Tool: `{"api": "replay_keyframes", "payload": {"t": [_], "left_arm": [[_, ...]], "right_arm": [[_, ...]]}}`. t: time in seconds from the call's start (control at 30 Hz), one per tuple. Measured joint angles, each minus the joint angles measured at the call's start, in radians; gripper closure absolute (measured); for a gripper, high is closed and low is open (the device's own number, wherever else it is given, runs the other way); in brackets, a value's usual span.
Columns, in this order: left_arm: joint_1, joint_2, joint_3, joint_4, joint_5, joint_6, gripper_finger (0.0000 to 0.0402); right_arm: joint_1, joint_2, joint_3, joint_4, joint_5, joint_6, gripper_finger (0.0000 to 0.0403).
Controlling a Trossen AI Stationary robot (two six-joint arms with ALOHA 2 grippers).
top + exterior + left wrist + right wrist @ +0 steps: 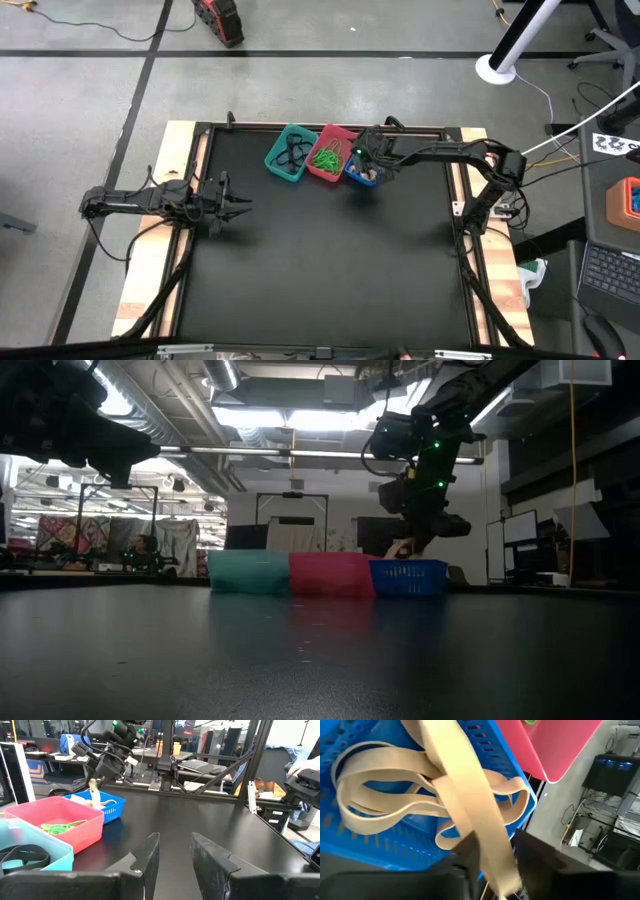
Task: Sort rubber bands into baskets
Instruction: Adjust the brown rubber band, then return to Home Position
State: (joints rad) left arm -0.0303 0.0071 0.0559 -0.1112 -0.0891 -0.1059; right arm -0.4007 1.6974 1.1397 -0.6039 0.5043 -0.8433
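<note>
Tan rubber band [470,815] hangs between the right tool's [495,865] fingers, directly over the blue basket [385,845]; the fingers stand slightly apart with the band running down between them, and whether they are pinching it I cannot tell. Blue basket already holds several tan bands [380,785] looped on its floor. Blue basket sits at the right end of a row of three touching baskets at the far edge of the black worktop [330,260]. Middle one, the red basket [329,153], contains bright green bands [325,158]. Teal basket [289,153] at the left end contains black bands [291,155]. Left tool [240,208] hovers over the left side of the worktop, well apart from the baskets, fingers open and empty.
</note>
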Motion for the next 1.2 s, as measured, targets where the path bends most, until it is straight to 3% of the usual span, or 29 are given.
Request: {"api": "replay_keyframes", "payload": {"t": [0.2,0.37,0.67,0.83,0.97,1.2], "left_arm": [[0.000,0.000,0.000,0.000,0.000,0.000,0.0292],[0.000,0.000,0.000,0.000,0.000,0.000,0.0292],[0.000,0.000,0.000,0.002,0.000,0.000,0.0292],[0.000,0.000,0.000,0.002,0.000,0.000,0.0292],[0.000,0.000,0.000,0.001,0.000,0.001,0.0292],[0.000,0.000,0.000,0.000,0.000,0.040,0.0292]], "right_arm": [[0.000,0.000,0.000,-0.001,0.007,-0.035,0.0205],[0.001,-0.022,-0.001,-0.049,0.050,0.013,0.0172],[-0.001,-0.190,-0.001,-0.143,-0.144,0.158,0.0164],[-0.042,-0.280,-0.028,-0.163,-0.335,0.198,0.0164],[-0.109,-0.373,-0.119,-0.142,-0.448,0.235,0.0164],[-0.128,-0.586,-0.380,0.070,-0.495,0.451,0.0164]]}}
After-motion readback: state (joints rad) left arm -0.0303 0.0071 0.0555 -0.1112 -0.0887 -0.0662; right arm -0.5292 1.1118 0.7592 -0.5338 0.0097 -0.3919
